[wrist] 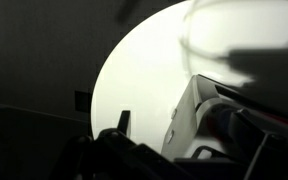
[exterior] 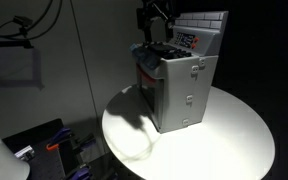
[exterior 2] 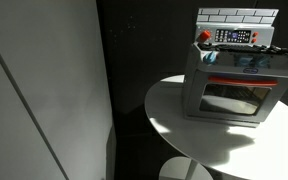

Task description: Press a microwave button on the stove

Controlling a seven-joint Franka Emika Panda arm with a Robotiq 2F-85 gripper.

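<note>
- The stove (exterior: 184, 95): likely light, rigid plastic that may slide; press its far control panel (exterior 2: 234, 36) softly.
- The gripper (exterior: 155, 33) hangs above it; its finger spread is unclear.

The end effector (exterior: 155, 35) is black and angular throughout.

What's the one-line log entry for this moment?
gripper: over stove top | control panel: on back wall, beside gripper | contact: none visible | jaws: unclear | table: stove on it
</note>
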